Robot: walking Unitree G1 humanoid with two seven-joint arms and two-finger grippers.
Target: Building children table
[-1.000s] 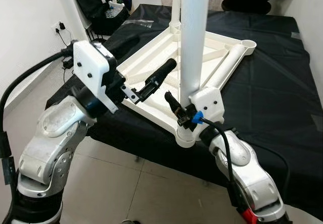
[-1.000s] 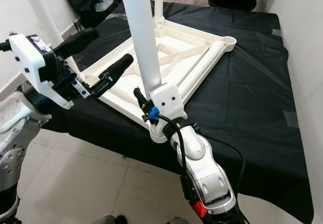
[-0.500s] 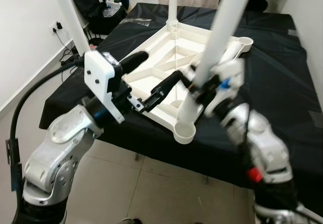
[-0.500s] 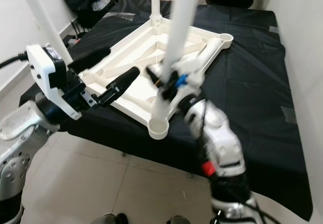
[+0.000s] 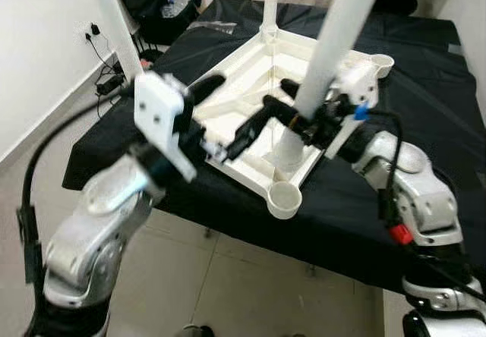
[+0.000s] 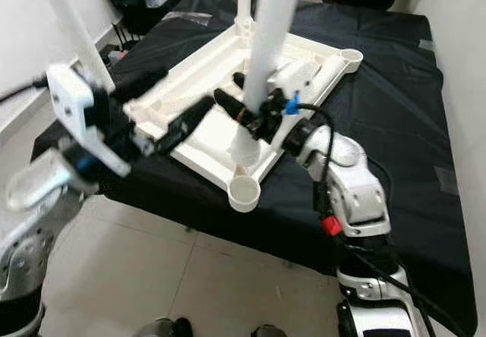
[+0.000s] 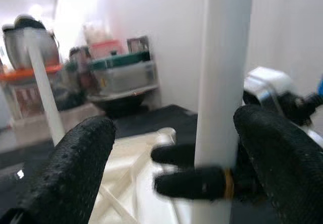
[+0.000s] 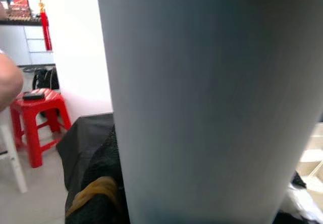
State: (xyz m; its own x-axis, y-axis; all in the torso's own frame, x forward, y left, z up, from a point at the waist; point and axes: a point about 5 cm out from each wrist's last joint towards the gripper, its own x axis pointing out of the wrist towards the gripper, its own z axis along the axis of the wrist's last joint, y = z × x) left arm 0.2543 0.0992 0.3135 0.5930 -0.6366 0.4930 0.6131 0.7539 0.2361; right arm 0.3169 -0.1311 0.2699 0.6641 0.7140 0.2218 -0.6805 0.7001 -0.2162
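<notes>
Right jaws (image 5: 298, 128) are clamped on leg (image 5: 328, 48) above tabletop (image 5: 243, 98); left jaws (image 5: 228, 117) open; near socket (image 5: 284, 197) unfilled, two legs seated.

The upturned table top (image 5: 250, 86) and the table leg (image 5: 334, 45) look like smooth white plastic with a faint sheen, resting on a matt black cloth (image 5: 425, 109) that creases softly. The left gripper (image 5: 239, 117) has black fingers (image 7: 83, 158) with a rough, pebbled, rubbery skin, mounted on a smooth white plastic housing. The arms are brushed silver metal, and the floor (image 5: 228, 284) is glossy pale tile.
</notes>
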